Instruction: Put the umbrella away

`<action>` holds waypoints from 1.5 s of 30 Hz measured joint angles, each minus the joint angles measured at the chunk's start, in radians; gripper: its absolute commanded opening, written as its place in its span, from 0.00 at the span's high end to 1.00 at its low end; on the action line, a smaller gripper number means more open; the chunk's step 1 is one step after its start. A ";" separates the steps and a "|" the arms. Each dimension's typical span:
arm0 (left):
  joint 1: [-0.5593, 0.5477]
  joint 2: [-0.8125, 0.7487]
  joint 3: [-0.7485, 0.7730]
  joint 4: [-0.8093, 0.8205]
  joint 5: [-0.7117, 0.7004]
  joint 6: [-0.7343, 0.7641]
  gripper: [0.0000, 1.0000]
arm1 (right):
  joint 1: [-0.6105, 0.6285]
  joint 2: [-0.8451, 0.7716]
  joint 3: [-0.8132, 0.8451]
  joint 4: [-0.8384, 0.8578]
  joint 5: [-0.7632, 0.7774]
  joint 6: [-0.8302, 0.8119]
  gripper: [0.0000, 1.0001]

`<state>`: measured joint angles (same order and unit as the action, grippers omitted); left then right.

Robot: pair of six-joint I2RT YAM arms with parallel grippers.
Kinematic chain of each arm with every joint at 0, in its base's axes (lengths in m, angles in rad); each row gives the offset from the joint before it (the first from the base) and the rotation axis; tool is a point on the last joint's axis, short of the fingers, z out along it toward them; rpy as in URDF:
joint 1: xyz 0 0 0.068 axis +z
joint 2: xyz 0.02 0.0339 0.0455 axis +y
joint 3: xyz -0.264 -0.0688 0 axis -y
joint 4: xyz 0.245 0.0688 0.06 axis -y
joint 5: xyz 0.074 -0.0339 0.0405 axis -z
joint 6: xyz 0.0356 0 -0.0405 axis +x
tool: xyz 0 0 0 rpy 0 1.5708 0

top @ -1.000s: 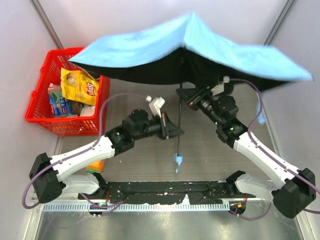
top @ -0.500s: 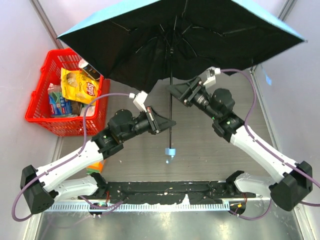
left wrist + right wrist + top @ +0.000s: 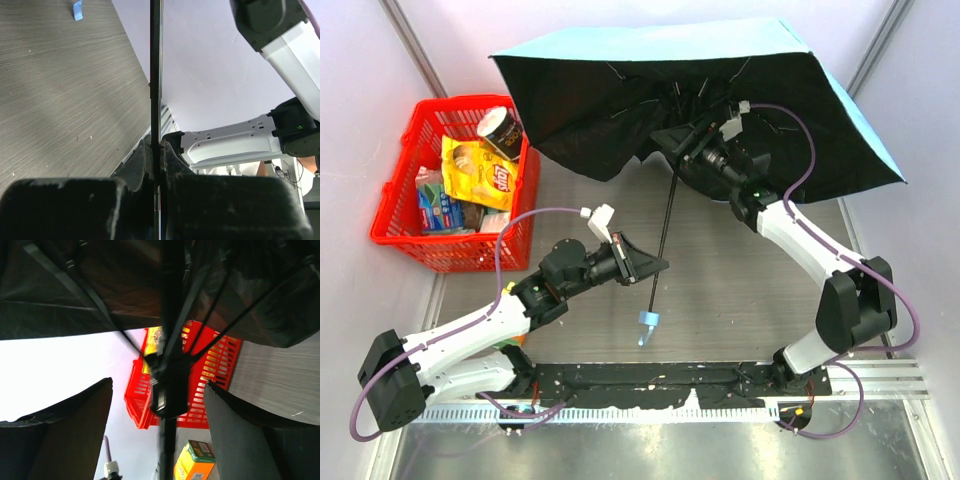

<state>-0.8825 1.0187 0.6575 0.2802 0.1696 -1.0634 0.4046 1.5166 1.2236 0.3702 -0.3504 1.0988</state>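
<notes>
Holding stage only: umbrella point(image 3: 600, 100) was fully open. Left gripper point(image 3: 658, 265) clamped its shaft point(image 3: 664, 235); right gripper point(image 3: 159, 385) gaped wide around the runner point(image 3: 165, 399). Collapsing and stowing remained.

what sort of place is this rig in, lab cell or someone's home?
Most likely a lab test cell, not a home: a bare grey table boxed in by plain pale walls, the left arm and right arm mounted at its near edge, and a red basket of packaged goods, probably props.
</notes>
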 measured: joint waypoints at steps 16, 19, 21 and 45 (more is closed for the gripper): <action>0.002 0.016 -0.011 0.066 0.000 -0.008 1.00 | -0.103 0.038 -0.020 0.105 0.004 0.066 0.72; 0.002 0.020 -0.019 0.082 -0.004 -0.011 1.00 | -0.113 0.038 -0.025 0.124 -0.003 0.077 0.99; 0.004 0.020 -0.027 0.094 -0.006 -0.012 0.90 | -0.117 0.038 -0.028 0.127 -0.008 0.082 0.99; -0.023 0.188 0.128 0.040 0.132 0.007 1.00 | -0.145 -0.032 0.071 -0.044 0.039 -0.118 0.99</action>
<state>-0.9054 1.2072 0.7856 0.3202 0.3012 -1.0565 0.2596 1.4845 1.2945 0.3260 -0.3115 0.9810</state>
